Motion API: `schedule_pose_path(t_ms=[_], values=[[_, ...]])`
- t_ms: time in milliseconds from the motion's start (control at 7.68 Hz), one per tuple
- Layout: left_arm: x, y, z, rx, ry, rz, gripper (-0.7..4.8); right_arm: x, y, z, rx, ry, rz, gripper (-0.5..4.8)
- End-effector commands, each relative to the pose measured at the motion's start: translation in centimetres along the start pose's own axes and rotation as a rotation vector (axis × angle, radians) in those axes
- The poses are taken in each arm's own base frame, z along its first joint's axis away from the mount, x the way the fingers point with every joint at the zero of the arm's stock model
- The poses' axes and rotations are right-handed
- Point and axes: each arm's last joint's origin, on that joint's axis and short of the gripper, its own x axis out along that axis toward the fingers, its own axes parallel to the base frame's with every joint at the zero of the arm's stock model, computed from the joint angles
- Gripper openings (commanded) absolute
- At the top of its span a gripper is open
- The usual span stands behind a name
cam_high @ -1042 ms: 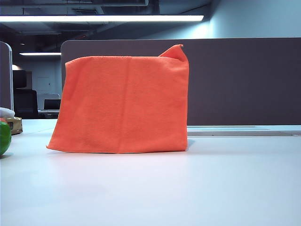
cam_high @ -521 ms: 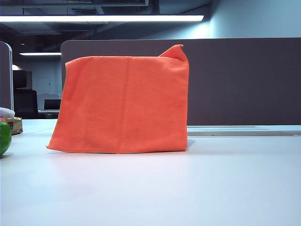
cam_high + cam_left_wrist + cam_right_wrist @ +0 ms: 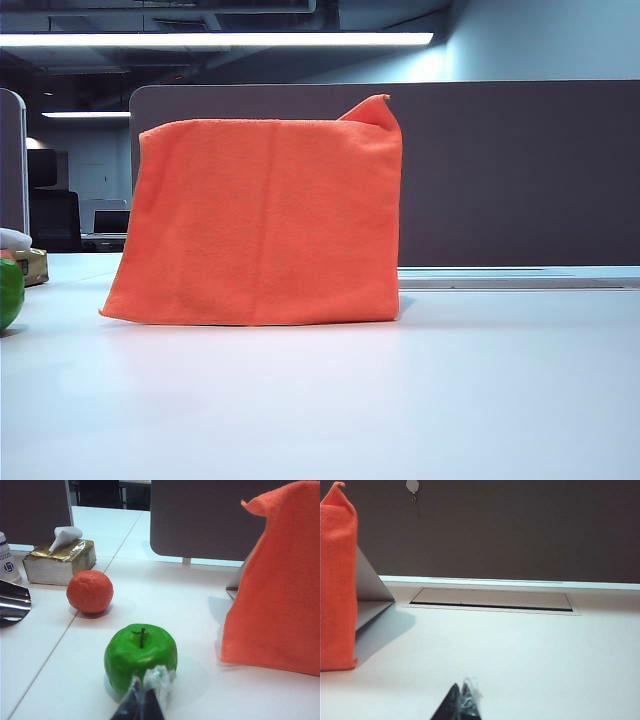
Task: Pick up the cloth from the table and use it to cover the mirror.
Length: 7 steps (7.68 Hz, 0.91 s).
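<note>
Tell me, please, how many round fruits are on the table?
2: a green apple near the left gripper, and an orange beyond it, beside the tissue box. Others may be hidden.

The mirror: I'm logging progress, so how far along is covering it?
Done, it seems: the cloth drapes over the mirror, whose side and stand show only in the wrist views. Nothing in hand: left gripper and right gripper are shut, empty, away from it. Nothing visibly left.

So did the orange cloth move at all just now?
No. The cloth hangs in the same spot, its peaked corner at the same place against the grey partition behind it.
</note>
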Motion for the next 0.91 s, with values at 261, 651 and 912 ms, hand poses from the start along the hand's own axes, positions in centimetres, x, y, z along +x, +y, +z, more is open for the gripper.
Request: schedule_pose_path(t_ms=[261,651,912], values=[[-0.02,-0.25,0.39,-0.002,-0.034,-0.082,-0.05,0.01,0.07,-0.01,-0.019,-0.01,0.025,-0.05],[-0.03,-0.42,0.38,-0.021,-0.031,-0.109,-0.05,0.01,0.07,-0.01,-0.019,-0.01,0.025,-0.05],[-0.05,-0.93,0.35,-0.018,-0.029,-0.131,-0.05,0.01,0.07,-0.01,-0.019,-0.01,0.025,-0.05]])
